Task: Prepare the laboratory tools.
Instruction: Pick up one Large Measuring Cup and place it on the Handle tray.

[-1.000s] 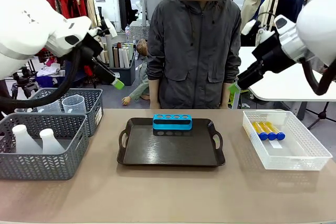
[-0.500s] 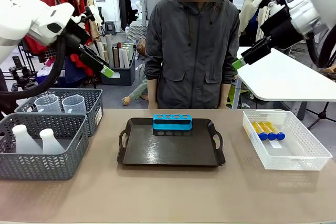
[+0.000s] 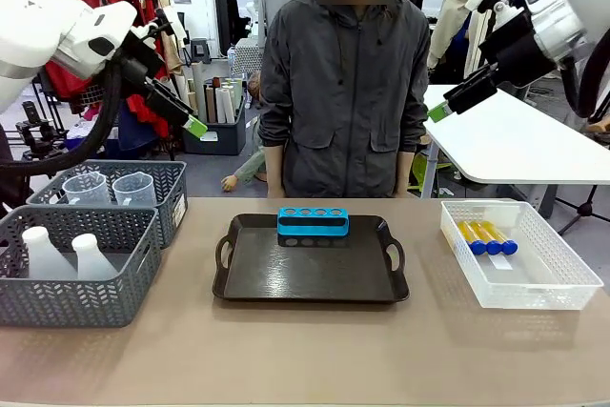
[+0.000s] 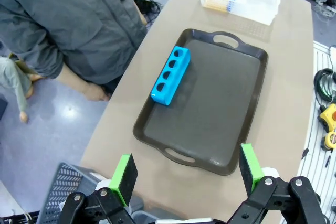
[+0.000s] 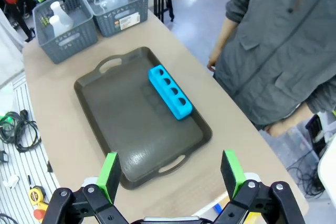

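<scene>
A small blue holed tube rack [image 3: 313,222] stands empty at the far edge of a dark tray [image 3: 310,278]. Three yellow-filled blue-capped test tubes [image 3: 486,237] lie in a clear white crate [image 3: 562,278] to the right. Two clear measuring beakers [image 3: 114,188] stand in the far grey basket, and two white bottles [image 3: 57,253] in the near one. My left gripper [image 3: 186,78] hangs open high above the baskets. My right gripper [image 3: 457,56] hangs open high above the crate. From the left wrist, the rack [image 4: 170,75] lies beyond open fingers [image 4: 125,174]. From the right wrist, the rack [image 5: 169,92] lies past open fingers [image 5: 231,167].
A person in a grey jacket [image 3: 348,92] stands at the far side behind the tray, arms down. The grey mesh baskets [image 3: 86,302] fill the table's left end. Bare tabletop [image 3: 305,350] runs along the near edge. A white table [image 3: 524,150] stands behind on the right.
Both arms have risen from a second ago, the left swinging up and leftward, the right up and slightly rightward. Nothing on the table has moved.
</scene>
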### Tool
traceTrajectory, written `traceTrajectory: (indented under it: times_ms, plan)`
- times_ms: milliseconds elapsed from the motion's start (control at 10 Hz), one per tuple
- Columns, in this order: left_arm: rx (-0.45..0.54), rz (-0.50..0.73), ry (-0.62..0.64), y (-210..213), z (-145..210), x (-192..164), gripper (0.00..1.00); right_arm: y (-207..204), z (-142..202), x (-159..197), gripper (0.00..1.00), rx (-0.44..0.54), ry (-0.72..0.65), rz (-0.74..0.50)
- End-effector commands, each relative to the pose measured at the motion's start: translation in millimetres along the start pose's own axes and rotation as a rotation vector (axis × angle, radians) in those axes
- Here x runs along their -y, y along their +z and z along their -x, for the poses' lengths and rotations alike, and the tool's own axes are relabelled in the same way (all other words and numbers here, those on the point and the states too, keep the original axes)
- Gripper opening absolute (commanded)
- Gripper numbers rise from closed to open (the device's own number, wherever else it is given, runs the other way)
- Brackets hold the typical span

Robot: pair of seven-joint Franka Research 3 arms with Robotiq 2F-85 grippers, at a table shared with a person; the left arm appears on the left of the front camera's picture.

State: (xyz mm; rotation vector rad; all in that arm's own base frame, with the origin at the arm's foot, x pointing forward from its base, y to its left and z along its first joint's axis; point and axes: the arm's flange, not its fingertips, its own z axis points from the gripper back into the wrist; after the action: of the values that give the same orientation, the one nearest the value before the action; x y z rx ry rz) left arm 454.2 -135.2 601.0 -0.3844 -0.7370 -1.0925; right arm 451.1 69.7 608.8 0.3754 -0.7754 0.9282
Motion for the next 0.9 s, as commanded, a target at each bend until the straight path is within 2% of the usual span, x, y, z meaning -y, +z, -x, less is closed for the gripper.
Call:
traceTrajectory:
  times_ms: [0, 300, 400, 500, 700, 800]
  plan:
    - [0.010, 0.005, -0.008, 5.0, 0.7, 0.7, 1.00, 2.0, -1.0, -0.3, 1.00, 0.013, -0.015, -0.013]
    - [0.001, -0.001, -0.002, 1.0, -0.9, 0.9, 1.00, 2.0, -1.0, -0.3, 1.00, 0.013, -0.015, -0.013]
    - [-0.173, -0.027, 0.129, 2.6, -9.5, -10.7, 1.00, 2.0, -1.0, -0.3, 1.00, 0.013, -0.015, -0.013]
    - [-0.307, -0.056, 0.244, 1.6, -11.7, -29.8, 1.00, 2.0, -1.0, -0.3, 1.00, 0.013, -0.015, -0.013]
    - [-0.472, -0.091, 0.354, -5.3, -6.5, -56.8, 1.00, 2.0, -1.0, -0.3, 1.00, 0.013, -0.015, -0.013]
    - [-0.535, -0.091, 0.404, -15.7, 7.8, -79.1, 1.00, 2.0, -1.0, -0.3, 1.00, 0.013, -0.015, -0.013]
